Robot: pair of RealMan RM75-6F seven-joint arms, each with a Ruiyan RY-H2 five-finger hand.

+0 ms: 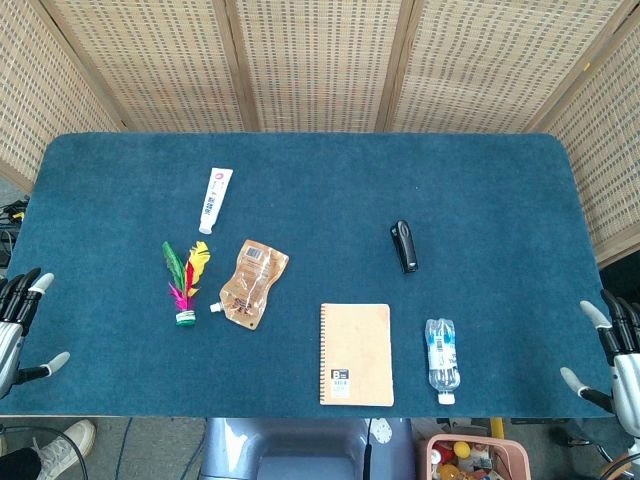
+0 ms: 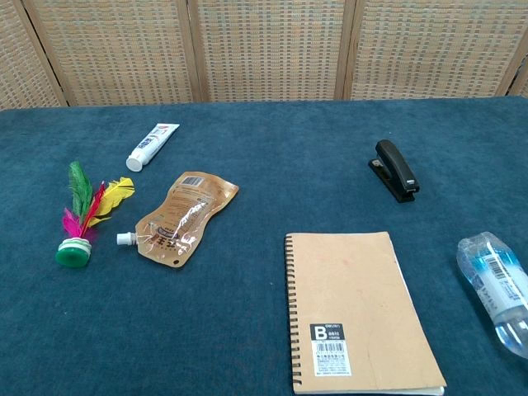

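My left hand [image 1: 20, 325] hovers at the table's left edge, fingers spread, holding nothing. My right hand [image 1: 612, 352] is at the right edge, fingers apart and empty too. Neither hand shows in the chest view. On the blue cloth lie a white toothpaste tube [image 1: 214, 199] [image 2: 152, 145], a feather shuttlecock [image 1: 184, 281] [image 2: 84, 213], a brown spouted pouch [image 1: 252, 282] [image 2: 176, 219], a black stapler [image 1: 403, 246] [image 2: 396, 170], a spiral notebook [image 1: 355, 354] [image 2: 357, 309] and a lying water bottle [image 1: 442, 358] [image 2: 499, 289]. The shuttlecock is nearest my left hand, the bottle nearest my right.
The blue-covered table [image 1: 300, 170] is backed by wicker screens [image 1: 320, 60]. A pink basket of small items [image 1: 478, 458] sits below the front edge. A shoe [image 1: 60, 445] shows on the floor at the lower left.
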